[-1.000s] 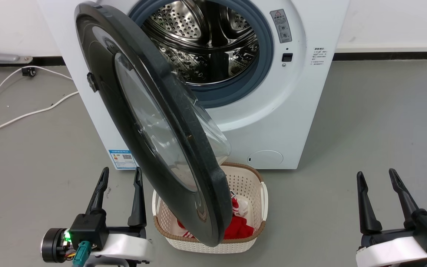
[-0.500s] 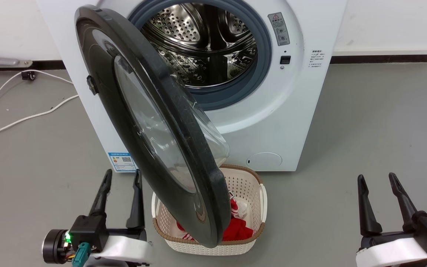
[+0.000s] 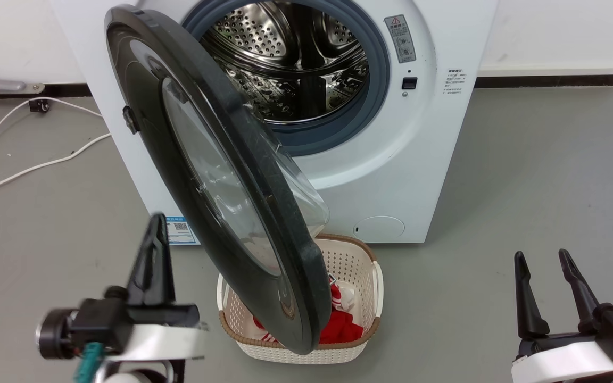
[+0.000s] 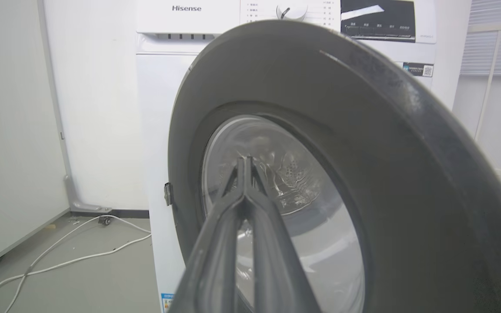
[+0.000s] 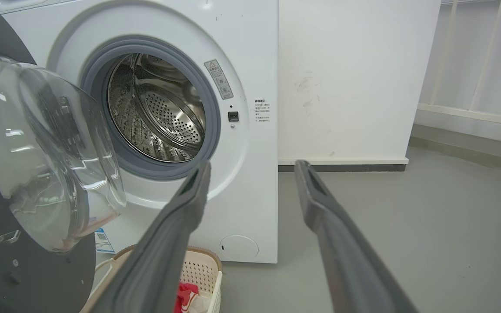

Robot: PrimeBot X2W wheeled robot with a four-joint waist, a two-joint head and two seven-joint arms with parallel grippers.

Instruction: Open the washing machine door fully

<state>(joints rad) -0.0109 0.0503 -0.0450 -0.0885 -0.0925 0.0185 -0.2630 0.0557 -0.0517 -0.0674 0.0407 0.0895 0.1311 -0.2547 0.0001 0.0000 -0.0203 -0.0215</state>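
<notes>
The white washing machine (image 3: 423, 159) stands ahead with its steel drum exposed. The washing machine door (image 3: 141, 106), black with a clear domed centre, is hinged on the left and swung partway out toward me. My left gripper (image 3: 156, 226) is shut with nothing in it, low and to the left of the door's outer face. In the left wrist view its joined fingertips (image 4: 245, 161) point at the door's glass (image 4: 302, 226), apart from it. My right gripper (image 3: 541, 255) stands open at the lower right, well clear of the machine. The right wrist view looks past the gripper (image 5: 254, 165) at the machine front (image 5: 255, 65).
A cream perforated basket (image 3: 349, 260) holding red and white cloth (image 3: 341, 324) sits on the floor under the door's lower edge. White cables (image 3: 30, 167) trail over the grey floor to the left. A white wall (image 5: 342, 87) runs behind the machine.
My left gripper has shut its fingers and risen, shifting slightly left beside the door. The door and right gripper hold the same places.
</notes>
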